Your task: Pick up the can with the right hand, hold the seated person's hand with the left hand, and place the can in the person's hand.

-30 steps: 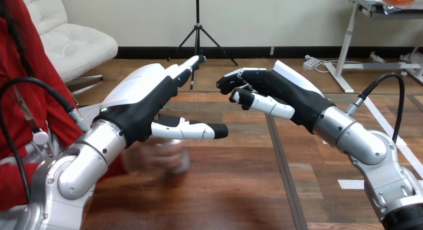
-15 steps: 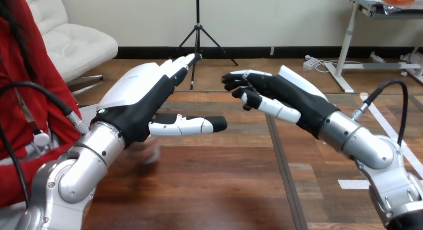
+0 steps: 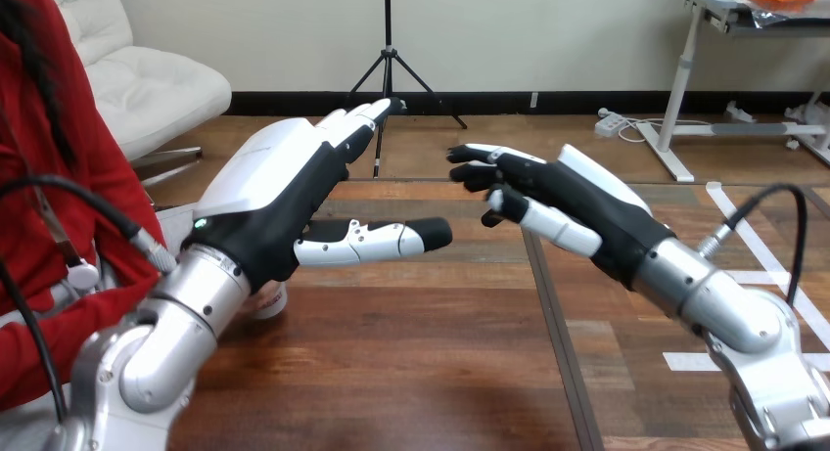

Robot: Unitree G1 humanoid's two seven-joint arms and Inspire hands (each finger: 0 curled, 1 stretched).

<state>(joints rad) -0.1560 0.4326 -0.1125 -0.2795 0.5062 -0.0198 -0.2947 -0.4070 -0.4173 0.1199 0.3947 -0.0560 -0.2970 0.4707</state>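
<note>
My left hand [image 3: 284,192] is raised over the table's left part, open, with its fingers straight and pointing away and its thumb stretched to the right. My right hand [image 3: 573,199] hovers at mid-right with relaxed, lightly bent fingers and holds nothing. The two hands are apart. A pale can [image 3: 271,300] peeks out just below my left wrist, low over the wooden table [image 3: 440,353]. My left forearm hides most of it. A bit of the person's hand [image 3: 251,296] shows against the can's left side. The person's red sleeve [image 3: 59,334] lies at the left edge.
A dark seam [image 3: 553,314] runs down the table between my arms. The person sits close at the left side, behind my left arm.
The person's hand has carried the can leftwards, from under my left thumb to behind my left forearm. My right hand has drifted a little right. My left hand has hardly moved.
</note>
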